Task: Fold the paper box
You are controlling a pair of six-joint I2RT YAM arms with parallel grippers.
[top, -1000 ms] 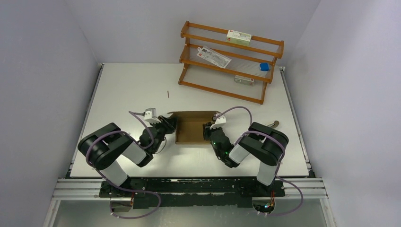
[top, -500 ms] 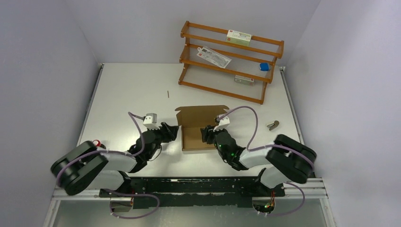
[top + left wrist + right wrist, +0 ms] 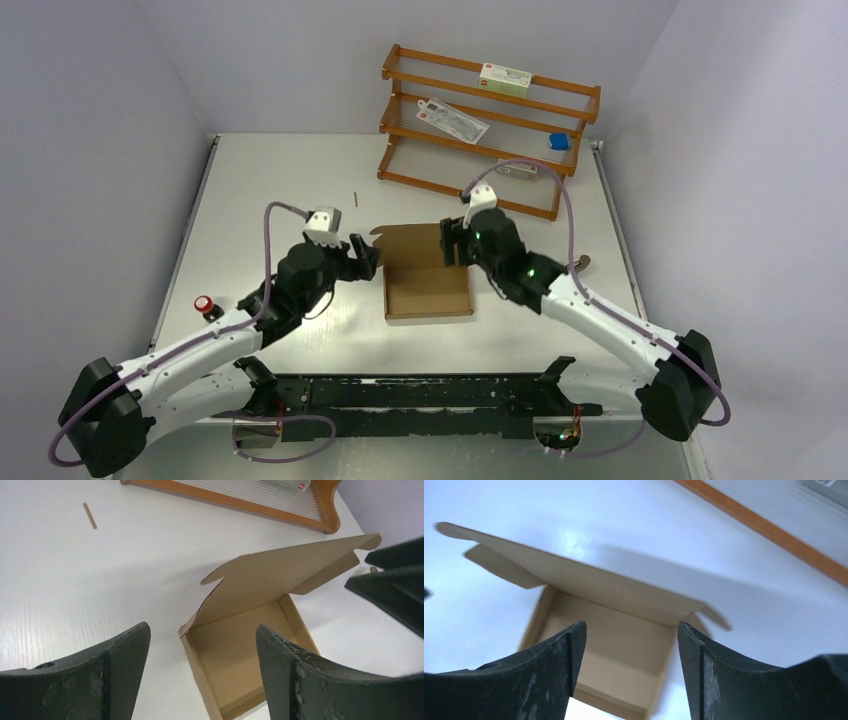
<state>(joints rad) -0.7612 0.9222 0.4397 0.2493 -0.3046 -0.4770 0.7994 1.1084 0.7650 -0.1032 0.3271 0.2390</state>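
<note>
Paper box (image 3: 428,288), shallow brown cardboard, lid flap raised

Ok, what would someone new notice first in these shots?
The brown paper box sits mid-table, open, with its lid flap up. The open left claw and open right claw flank it, neither gripping it. Behind them, at the table's far side, stands an orange wooden rack.

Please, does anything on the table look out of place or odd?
A thin brown stick lies loose on the table, left of the wooden rack. The paper box has its lid standing half open, not yet closed. Nothing looks spilled or torn.
</note>
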